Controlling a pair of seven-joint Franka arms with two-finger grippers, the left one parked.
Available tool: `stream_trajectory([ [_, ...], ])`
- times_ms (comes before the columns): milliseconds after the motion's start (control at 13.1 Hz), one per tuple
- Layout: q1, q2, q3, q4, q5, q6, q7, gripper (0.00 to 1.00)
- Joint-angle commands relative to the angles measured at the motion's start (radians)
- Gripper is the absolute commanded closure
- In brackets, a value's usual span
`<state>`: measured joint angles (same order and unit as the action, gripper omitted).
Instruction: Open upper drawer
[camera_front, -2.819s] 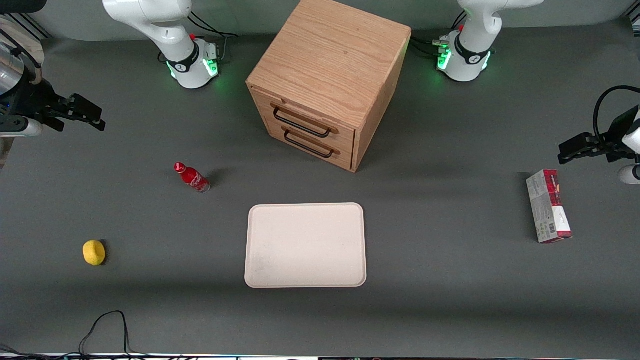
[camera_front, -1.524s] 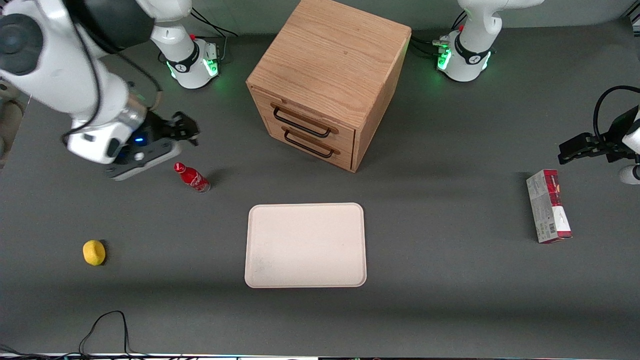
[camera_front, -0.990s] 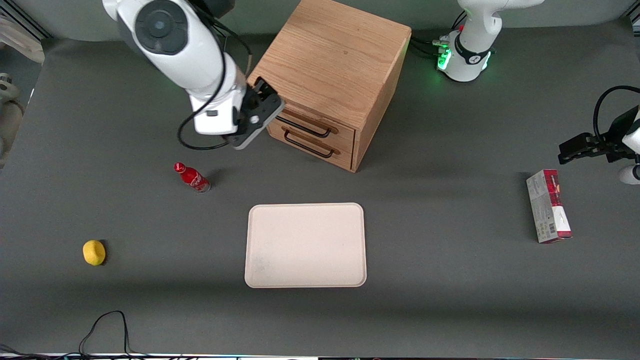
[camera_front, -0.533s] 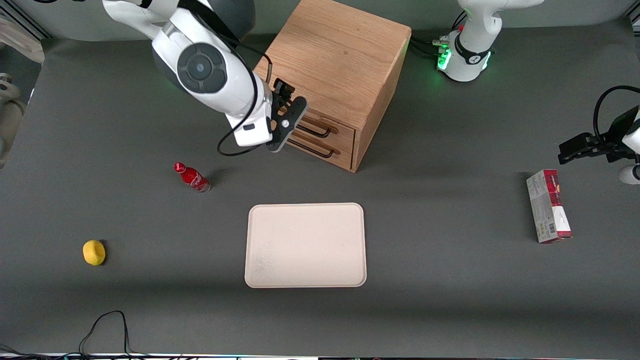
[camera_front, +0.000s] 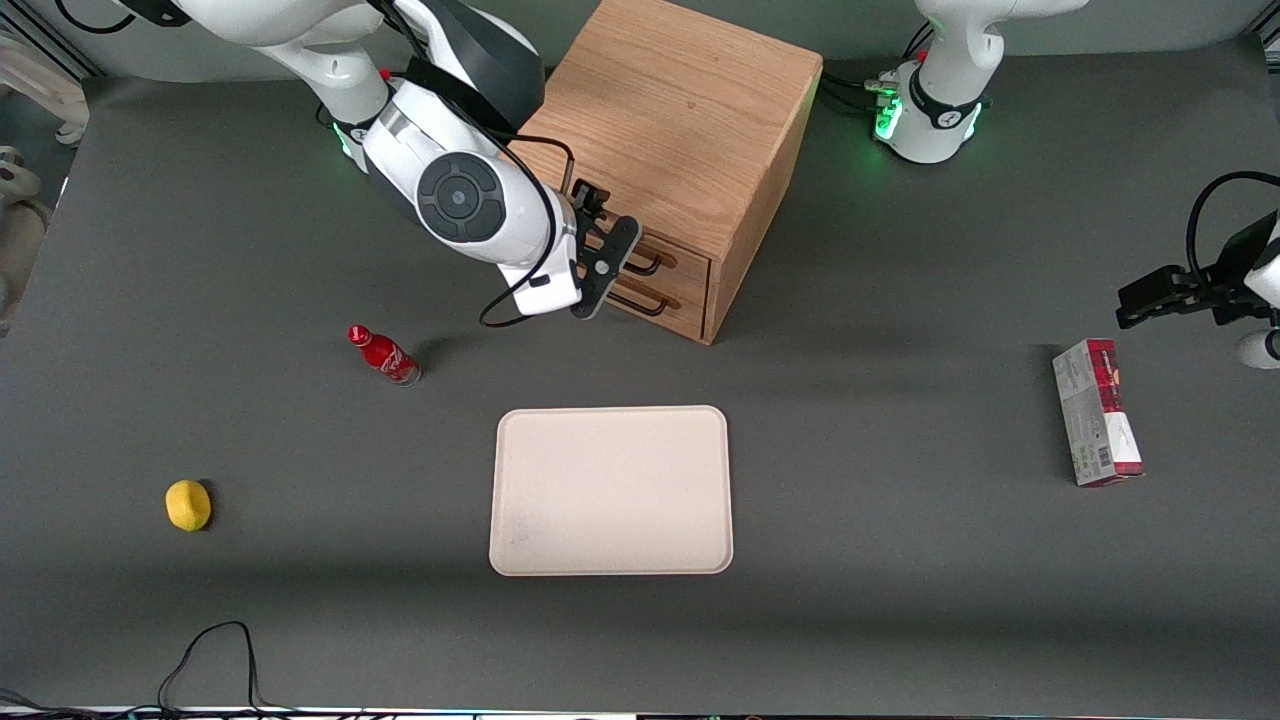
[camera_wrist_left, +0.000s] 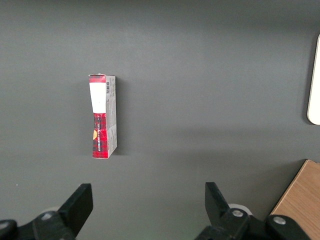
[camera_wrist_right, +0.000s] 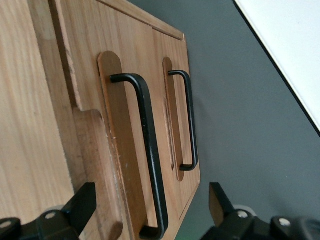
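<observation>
The hand (camera_front: 598, 232) hangs just in front of the boxy oak cabinet (camera_front: 670, 120), its two black fingers spread wide apart with nothing between them. The upper drawer (camera_front: 690, 262), a flat light-oak front with visible grain, sits flush and shut just under the cabinet top; its thin dark metal bar handle (camera_wrist_right: 149, 155), round in section with bent ends, lies close before the fingers. The matching lower drawer (camera_front: 680, 308) is directly beneath. On the matte grey desk (camera_front: 900, 560) rest a smooth cream rounded-corner tray (camera_front: 611, 490), a glossy red bottle (camera_front: 383, 354), and a dimpled yellow lemon (camera_front: 188, 504).
</observation>
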<state>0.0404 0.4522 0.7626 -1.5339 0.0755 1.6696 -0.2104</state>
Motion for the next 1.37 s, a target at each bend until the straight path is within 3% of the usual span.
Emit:
stream_trajectory([
  [0, -0.007, -0.010, 0.001, -0.015, 0.009, 0.013, -0.061, 0.00],
  [686, -0.010, -0.006, -0.006, -0.071, -0.025, 0.087, -0.124, 0.00],
  [1143, -0.008, 0.025, -0.006, -0.103, -0.069, 0.159, -0.126, 0.00],
  [1295, -0.008, 0.040, -0.006, -0.103, -0.112, 0.179, -0.126, 0.00],
])
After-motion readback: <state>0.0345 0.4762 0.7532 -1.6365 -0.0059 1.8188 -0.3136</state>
